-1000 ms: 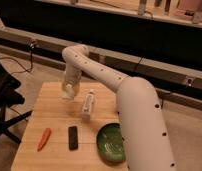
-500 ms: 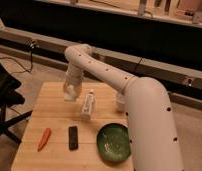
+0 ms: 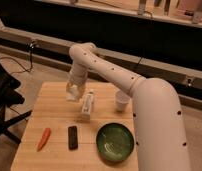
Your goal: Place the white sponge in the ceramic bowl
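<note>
The ceramic bowl [image 3: 115, 142] is round, shallow and glossy dark green, and sits on the wooden table [image 3: 49, 107] near its front right. My gripper [image 3: 73, 93] hangs at the end of the white arm [image 3: 114, 75], high over the table's back middle, well behind and left of the bowl. A pale whitish patch shows at the gripper's tip. I cannot tell whether it is the white sponge; no separate white sponge shows on the table.
A long narrow white tube-like object [image 3: 87, 105] lies just right of the gripper. A small white cup [image 3: 122, 102] stands behind the bowl. An orange carrot [image 3: 43, 139] and a black bar [image 3: 73, 137] lie at the front left. A dark chair [image 3: 4, 100] stands left of the table.
The gripper has drifted a little to the right over the table. The arm's forearm has swung aside, so the whole bowl now shows.
</note>
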Robot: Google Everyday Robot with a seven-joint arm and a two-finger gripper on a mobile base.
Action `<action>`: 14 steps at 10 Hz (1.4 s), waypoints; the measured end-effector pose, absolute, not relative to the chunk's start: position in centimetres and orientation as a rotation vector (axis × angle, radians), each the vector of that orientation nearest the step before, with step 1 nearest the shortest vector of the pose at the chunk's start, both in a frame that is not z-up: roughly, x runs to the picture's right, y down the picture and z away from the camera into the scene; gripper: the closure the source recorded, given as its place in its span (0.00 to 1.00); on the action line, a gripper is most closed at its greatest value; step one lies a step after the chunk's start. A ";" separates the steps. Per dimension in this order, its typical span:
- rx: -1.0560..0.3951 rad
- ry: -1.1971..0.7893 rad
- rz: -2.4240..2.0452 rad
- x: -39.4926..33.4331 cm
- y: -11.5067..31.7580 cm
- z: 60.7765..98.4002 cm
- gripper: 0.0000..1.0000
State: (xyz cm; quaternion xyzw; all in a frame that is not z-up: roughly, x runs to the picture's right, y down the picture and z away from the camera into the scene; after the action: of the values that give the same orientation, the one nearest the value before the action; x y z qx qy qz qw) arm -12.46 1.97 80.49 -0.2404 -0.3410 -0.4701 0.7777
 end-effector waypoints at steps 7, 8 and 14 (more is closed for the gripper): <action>-0.530 -0.746 -1.016 -10.2 2.7 78.1 1.00; -0.531 -0.746 -1.017 -9.9 2.8 77.8 1.00; -0.529 -0.740 -1.008 -7.2 3.4 76.3 1.00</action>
State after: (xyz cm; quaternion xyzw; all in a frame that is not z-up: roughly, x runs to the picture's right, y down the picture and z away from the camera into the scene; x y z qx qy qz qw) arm -7.22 3.40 76.35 -0.2446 -0.3421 -0.4661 0.7784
